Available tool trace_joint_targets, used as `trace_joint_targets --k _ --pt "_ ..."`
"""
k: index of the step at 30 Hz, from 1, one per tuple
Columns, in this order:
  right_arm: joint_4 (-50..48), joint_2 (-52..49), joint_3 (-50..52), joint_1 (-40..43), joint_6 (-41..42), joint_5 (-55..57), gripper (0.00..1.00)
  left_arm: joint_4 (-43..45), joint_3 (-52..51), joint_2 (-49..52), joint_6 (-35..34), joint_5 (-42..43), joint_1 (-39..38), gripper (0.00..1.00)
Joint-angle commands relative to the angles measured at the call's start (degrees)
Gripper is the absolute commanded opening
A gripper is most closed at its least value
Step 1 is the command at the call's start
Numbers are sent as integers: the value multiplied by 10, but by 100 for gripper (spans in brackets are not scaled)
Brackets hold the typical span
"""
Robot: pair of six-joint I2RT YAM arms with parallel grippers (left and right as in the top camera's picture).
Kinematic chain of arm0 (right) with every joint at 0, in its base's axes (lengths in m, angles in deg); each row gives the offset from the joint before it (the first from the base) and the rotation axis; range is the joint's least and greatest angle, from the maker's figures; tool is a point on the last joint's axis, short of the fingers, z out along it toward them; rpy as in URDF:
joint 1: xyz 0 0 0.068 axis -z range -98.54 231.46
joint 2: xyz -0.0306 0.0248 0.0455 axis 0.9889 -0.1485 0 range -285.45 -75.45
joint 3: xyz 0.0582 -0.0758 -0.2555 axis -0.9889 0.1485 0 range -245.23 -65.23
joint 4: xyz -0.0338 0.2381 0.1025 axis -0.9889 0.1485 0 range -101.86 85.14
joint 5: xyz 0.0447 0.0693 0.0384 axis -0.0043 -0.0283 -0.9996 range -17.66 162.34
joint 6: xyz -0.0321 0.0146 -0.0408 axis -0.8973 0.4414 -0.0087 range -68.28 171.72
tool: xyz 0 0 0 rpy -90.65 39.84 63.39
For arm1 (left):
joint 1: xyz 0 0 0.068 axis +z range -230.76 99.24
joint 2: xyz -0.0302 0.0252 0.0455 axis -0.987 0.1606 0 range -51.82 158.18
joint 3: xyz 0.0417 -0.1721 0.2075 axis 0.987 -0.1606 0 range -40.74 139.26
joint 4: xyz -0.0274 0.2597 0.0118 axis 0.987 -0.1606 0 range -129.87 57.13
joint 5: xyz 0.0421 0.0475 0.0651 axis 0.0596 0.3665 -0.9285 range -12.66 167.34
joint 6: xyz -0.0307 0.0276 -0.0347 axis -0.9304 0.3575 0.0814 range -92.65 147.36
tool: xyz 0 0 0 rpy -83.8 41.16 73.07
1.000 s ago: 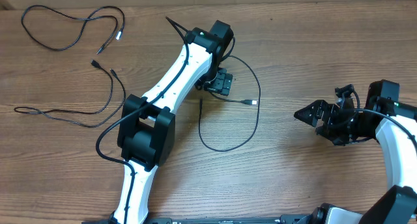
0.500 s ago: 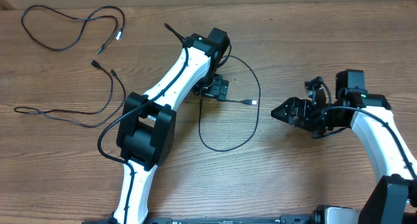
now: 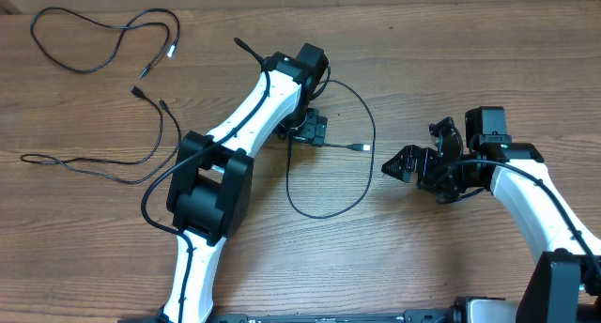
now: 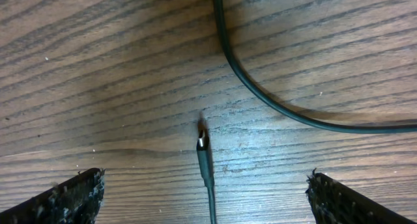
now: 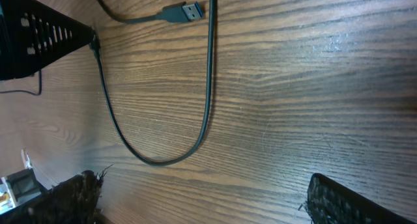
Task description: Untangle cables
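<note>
Left gripper (image 4: 205,196) — jaws are standing wide apart, gripping nothing. The fingertips (image 4: 71,195) are showing at both lower corners of the left wrist view. Between them a small plug (image 4: 202,144) with a metal tip is lying flat on the wooden table (image 4: 98,68), touching neither finger, its cord running straight back toward the camera. Just beyond the plug, the same looped cable (image 4: 260,103) is curving across the wood.

Right gripper (image 5: 208,198) — jaws are also spread wide, nothing between them but bare wood grain. It is hovering just to the right of the loop, pointing toward it. Ahead of it the loop's bend is lying on the table, and the USB plug (image 5: 184,12) at the cable's other end is resting inside the loop, silver tip facing right.

From overhead, the looped cable is sitting at the table's centre, partly passing under the left arm (image 3: 254,107). Well apart, at the far left, the upper-left cable (image 3: 172,49) is sprawling in open curves near the table's back edge. The lower-left cable (image 3: 162,107) is lying just below it. Whether those two are touching I cannot tell.
</note>
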Motion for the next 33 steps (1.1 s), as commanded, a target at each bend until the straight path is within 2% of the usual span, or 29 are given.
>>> trace_joint_targets --k 1,14,19,26,33 --pt "-13 -2 4 -6 5 -5 100 4 -3 5 -8 -5 3 100" --pt "-145 -6 80 -99 89 -2 100 4 -4 5 -8 -6 3 100" --pt "-193 -45 87 -105 143 -3 100 3 -4 5 -8 -8 9 100" --pt "-223 -87 87 -110 156 -19 100 3 -5 5 -6 -10 29 100" --pt "-299 -131 87 -143 218 -33 100 31 -35 5 -1 -42 29 100"
